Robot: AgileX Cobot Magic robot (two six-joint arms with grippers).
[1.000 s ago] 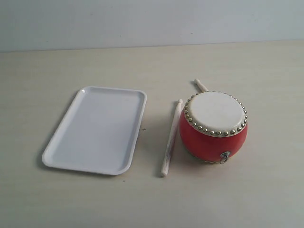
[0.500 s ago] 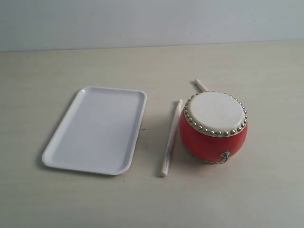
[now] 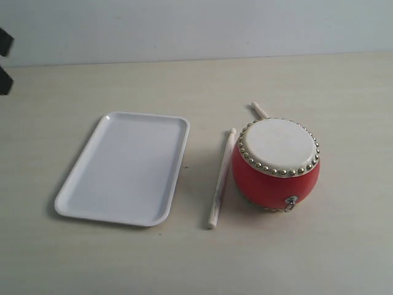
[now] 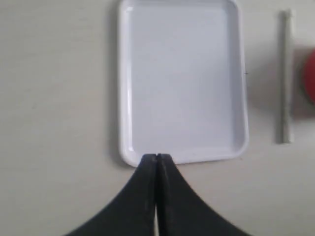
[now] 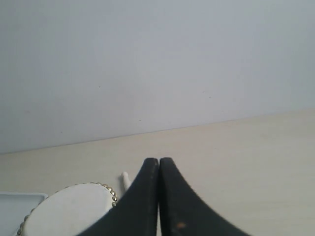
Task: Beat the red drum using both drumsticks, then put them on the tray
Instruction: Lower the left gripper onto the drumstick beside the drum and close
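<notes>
Glossy red barrel drum (image 3: 276,163) with cream skin sits on the pale table (image 3: 184,80), ahead of and below the right claw (image 5: 158,161). One slender cream wooden drumstick (image 3: 221,178) lies flat just beside it, and the second drumstick (image 3: 260,110) pokes out behind. Flat white plastic tray (image 3: 123,169) is right ahead of the left claw (image 4: 156,157). Both claws pinched fully closed, holding nothing. Looks like pickup not yet begun; next, each claw must open and drop onto a stick.
</notes>
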